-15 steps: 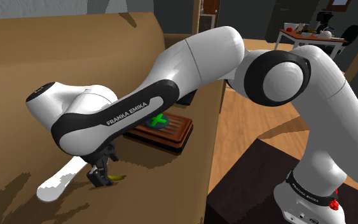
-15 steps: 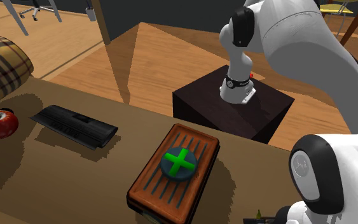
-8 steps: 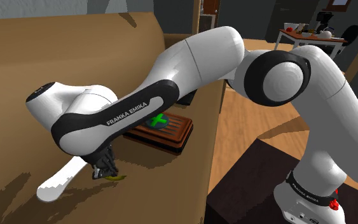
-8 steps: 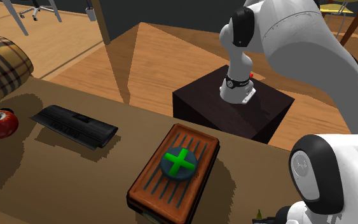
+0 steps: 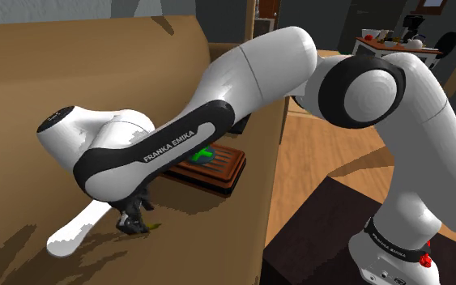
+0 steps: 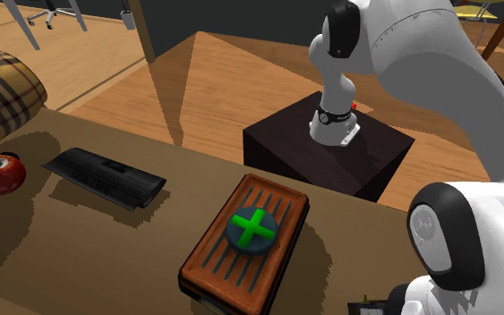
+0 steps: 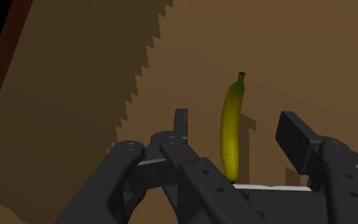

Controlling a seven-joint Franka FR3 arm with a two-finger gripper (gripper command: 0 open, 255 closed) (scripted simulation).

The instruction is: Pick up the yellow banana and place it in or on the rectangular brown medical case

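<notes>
Straddling the yellow banana (image 7: 231, 127), the gripper (image 7: 238, 130) stands wide, one of its fingers (image 7: 180, 124) on either side of the fruit with a gap showing on both. The banana's near end shows just clear of the hand. At the shoulder view's lower left, a sliver of banana peeks out beside the gripper on the counter (image 5: 23, 97), and the arm (image 5: 218, 105) covers part of the brown case (image 5: 222, 166).
</notes>
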